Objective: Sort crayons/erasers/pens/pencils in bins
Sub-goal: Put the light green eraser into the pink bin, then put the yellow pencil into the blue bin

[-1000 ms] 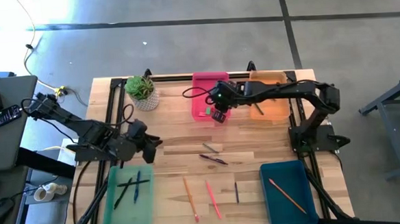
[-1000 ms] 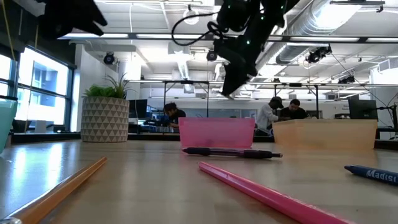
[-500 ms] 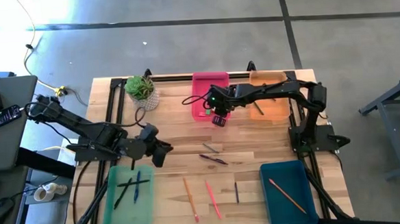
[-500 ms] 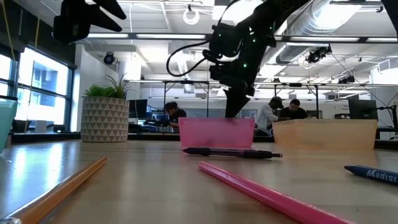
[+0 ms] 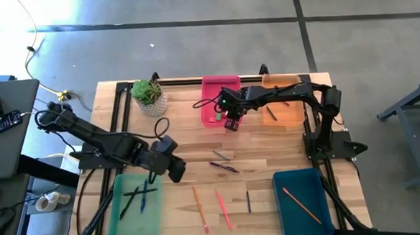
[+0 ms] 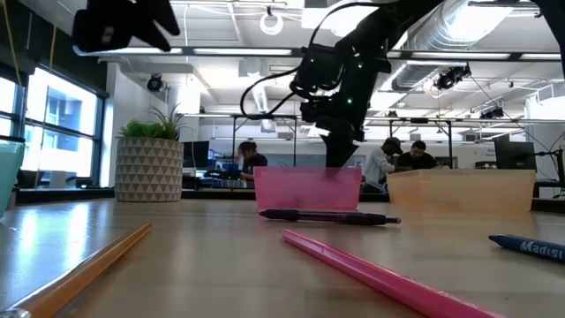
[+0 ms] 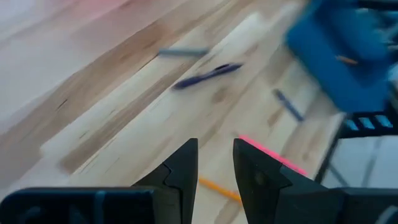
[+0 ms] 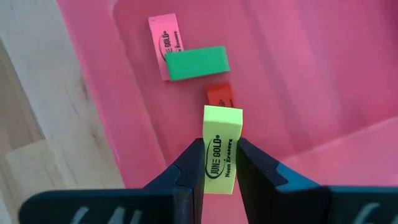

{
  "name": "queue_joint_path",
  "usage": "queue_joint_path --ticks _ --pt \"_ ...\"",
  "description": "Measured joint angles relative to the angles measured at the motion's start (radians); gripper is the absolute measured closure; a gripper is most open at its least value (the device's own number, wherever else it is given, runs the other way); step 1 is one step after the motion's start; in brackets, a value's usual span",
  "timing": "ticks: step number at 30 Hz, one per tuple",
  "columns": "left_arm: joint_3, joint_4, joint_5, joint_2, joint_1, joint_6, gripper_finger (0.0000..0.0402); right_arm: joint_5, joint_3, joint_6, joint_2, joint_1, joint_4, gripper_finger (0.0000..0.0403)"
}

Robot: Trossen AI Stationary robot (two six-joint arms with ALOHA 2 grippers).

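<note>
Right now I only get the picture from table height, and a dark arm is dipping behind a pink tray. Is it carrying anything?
Observer: Yes. The right gripper has its jaws shut on a yellow-green eraser over the pink tray.
Operator: Is that tray empty?
Observer: No. A pink eraser, a green eraser lying partly on it, and a red eraser already sit inside.
Operator: And the other arm?
Observer: The left gripper hangs over the wood just beside the light green tray, holding nothing, jaws slightly apart.
</note>
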Motion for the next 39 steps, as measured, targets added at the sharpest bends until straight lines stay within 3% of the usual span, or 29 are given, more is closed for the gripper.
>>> queue_joint_path --ticks 7,13,21,39 --pt "0.092 -0.115 0.071 0.117 0.0 -0.257 0.0312 0.004 0.0 0.005 0.0 -0.007 -0.009 0.033" --pt "0.13 -0.136 0.157 0.216 -0.002 -0.441 0.0312 0.006 0.0 0.001 0.0 -0.009 -0.004 0.0281" --pt "0.221 -0.132 0.217 0.367 -0.012 -0.552 0.0312 0.016 0.0 -0.038 0.0 -0.034 -0.012 0.0227" --pt "0.368 -0.145 0.278 0.615 -0.087 -0.822 0.0312 0.009 0.18 -0.083 -0.001 -0.139 -0.138 0.0222"
